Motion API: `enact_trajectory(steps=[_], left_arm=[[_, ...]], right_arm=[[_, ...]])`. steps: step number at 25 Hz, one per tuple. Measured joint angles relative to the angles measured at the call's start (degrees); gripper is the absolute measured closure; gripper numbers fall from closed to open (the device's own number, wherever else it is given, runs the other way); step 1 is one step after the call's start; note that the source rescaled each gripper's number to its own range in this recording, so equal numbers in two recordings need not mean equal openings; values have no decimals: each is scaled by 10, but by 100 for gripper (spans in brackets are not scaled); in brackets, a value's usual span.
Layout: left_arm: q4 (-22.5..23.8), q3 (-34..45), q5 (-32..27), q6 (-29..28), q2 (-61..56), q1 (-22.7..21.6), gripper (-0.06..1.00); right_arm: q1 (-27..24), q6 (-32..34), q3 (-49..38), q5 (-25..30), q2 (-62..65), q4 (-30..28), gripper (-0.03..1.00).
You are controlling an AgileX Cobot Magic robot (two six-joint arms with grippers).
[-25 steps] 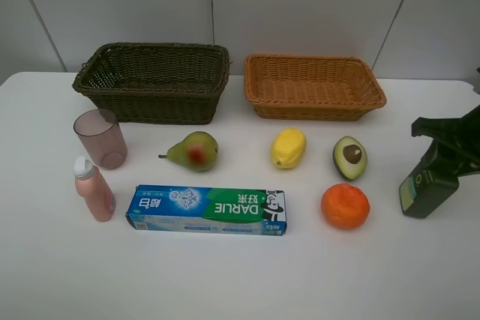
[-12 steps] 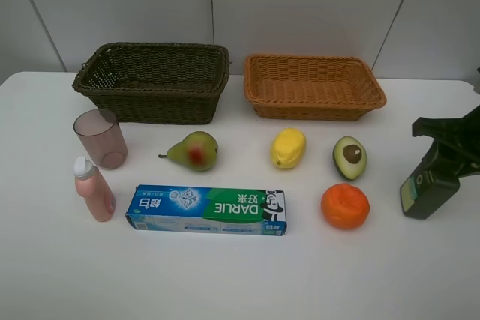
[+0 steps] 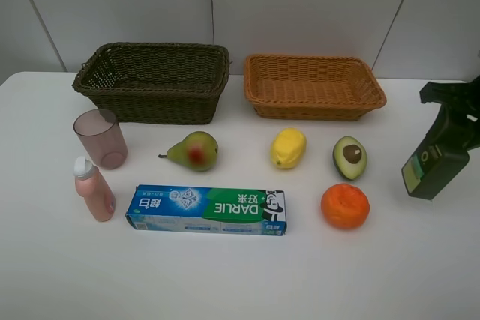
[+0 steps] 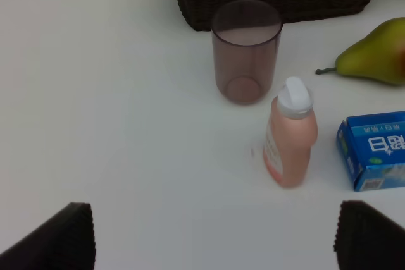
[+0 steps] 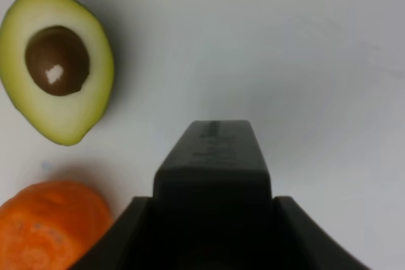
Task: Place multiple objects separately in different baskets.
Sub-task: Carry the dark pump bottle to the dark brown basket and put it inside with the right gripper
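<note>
Right gripper (image 5: 212, 238): clenched on the dark green bottle (image 3: 436, 162), a squarish container with a small yellow-green label, tilted, to the right of the orange (image 3: 345, 205). Left gripper (image 4: 215, 238): released, holding nothing.

Bright, soft light falls evenly from above. On the white table (image 3: 225, 275) the shadows are short and pale, as under the orange (image 3: 345, 206). The high view is sharp. In the right wrist view the dark green bottle (image 5: 212, 181), close to the lens, is blurred; the halved avocado (image 5: 57, 67) has a small shine on its pit.
</note>
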State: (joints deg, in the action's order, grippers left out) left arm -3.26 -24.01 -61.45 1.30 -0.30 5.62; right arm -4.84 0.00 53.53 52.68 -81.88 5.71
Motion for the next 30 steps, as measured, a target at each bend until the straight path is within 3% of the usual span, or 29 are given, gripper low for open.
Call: enact_trajectory(steps=[4,9,21,30], left_arm=[[0,0,0,0,0,0,-5],[0,0,0,0,0,0,-5],[0,0,0,0,0,0,-5],[0,0,0,0,0,0,-5]], right_arm=[[16,-20,53,43,0,3,97],[66,-30,114,52,0,5,97],[233,-35,243,26,-49,17,97],[321,-72,411,10,-172,70,97]])
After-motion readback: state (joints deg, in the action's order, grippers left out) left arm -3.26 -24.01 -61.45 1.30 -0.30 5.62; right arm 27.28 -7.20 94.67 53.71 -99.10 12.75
